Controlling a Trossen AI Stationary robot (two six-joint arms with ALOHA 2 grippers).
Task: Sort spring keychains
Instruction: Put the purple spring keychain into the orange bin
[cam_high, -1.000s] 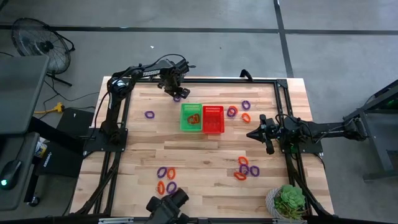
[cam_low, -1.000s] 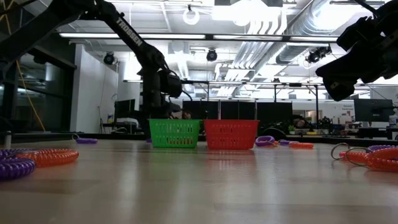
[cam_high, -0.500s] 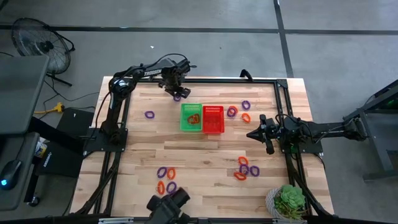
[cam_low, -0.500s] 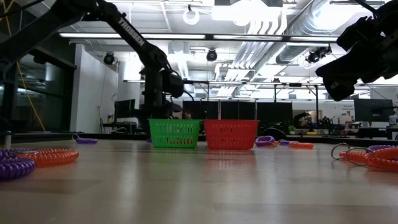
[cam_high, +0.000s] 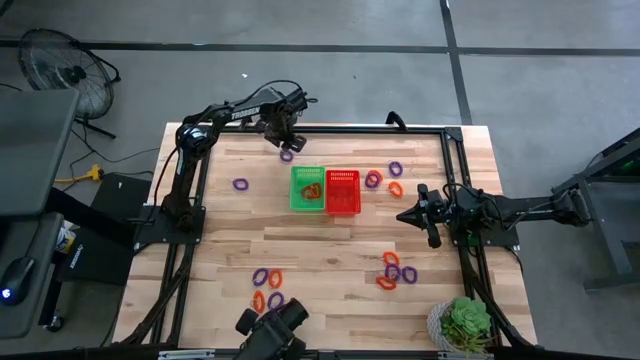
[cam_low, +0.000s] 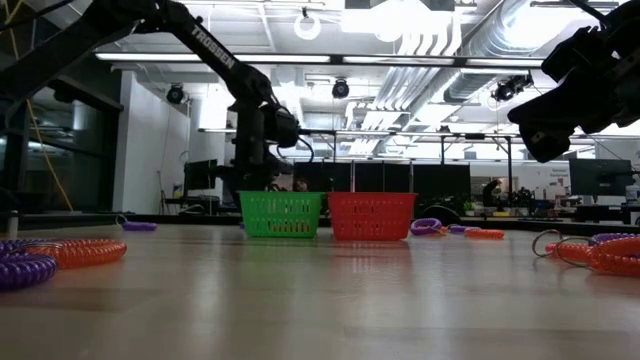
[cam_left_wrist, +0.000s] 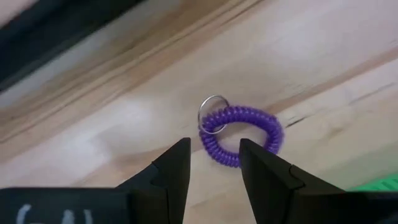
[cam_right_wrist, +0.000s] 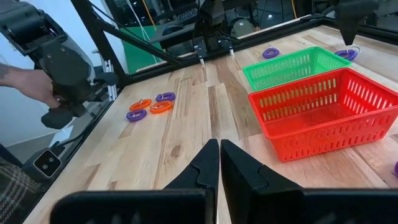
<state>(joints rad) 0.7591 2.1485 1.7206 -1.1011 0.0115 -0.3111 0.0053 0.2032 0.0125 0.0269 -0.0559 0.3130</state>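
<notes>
A purple spring keychain (cam_left_wrist: 241, 134) with a metal ring lies flat on the wood by the table's far edge (cam_high: 287, 154). My left gripper (cam_left_wrist: 214, 144) hangs over it, pointing down and open. One end of the coil shows in the gap between the fingers, and I see no contact. A green basket (cam_high: 307, 188) holds orange keychains (cam_high: 312, 190), and a red basket (cam_high: 342, 191) stands against its right side. My right gripper (cam_high: 403, 215) waits shut at the table's right, clear of everything.
Loose orange and purple keychains lie at the left (cam_high: 240, 184), right of the baskets (cam_high: 383, 178), and in two near clusters (cam_high: 268, 288) (cam_high: 395, 272). A potted plant (cam_high: 465, 325) sits at the near right corner. A person's hand (cam_right_wrist: 37, 87) holds a device beyond the table's edge.
My left gripper has risen a little and drifted slightly toward the table's far edge, over the purple keychain, which stays on the wood.
</notes>
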